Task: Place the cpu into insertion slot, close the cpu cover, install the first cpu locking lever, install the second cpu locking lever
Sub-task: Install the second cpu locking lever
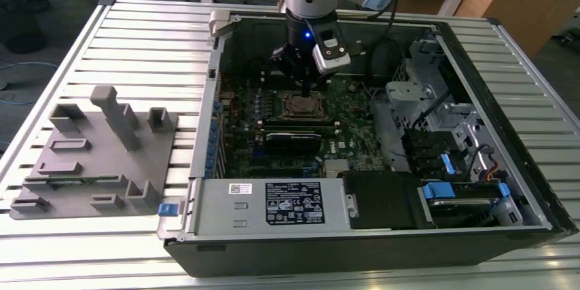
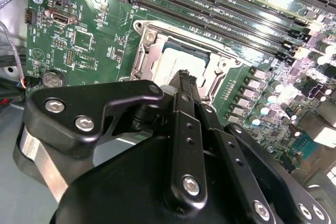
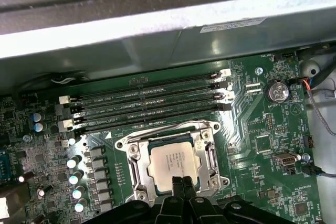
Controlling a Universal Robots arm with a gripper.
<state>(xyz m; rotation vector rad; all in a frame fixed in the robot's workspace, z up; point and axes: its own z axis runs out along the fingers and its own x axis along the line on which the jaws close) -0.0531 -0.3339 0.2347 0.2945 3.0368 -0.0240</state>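
The cpu [image 3: 173, 162], a dull silver square, lies flat in the insertion slot [image 1: 300, 105] on the green board. The cpu cover [image 3: 137, 157], a silvery frame, is folded down around it, and its cut-out shows the chip's top [image 2: 181, 62]. A thin metal lever rod [image 3: 163, 128] runs along one side of the socket. My gripper [image 3: 182, 183] stands straight over the socket with its black fingers [image 2: 185, 129] pressed together and nothing between them. The tips sit at the edge of the chip, by the cover's rim. In the exterior view the gripper [image 1: 303, 93] reaches down into the open case.
Long black memory slots [image 3: 147, 103] run beside the socket. A black card [image 1: 292, 139] lies just in front of it, and drive bays with cables [image 1: 453, 140] fill the exterior view's right. A grey parts fixture [image 1: 91, 161] sits on the slatted table at the left.
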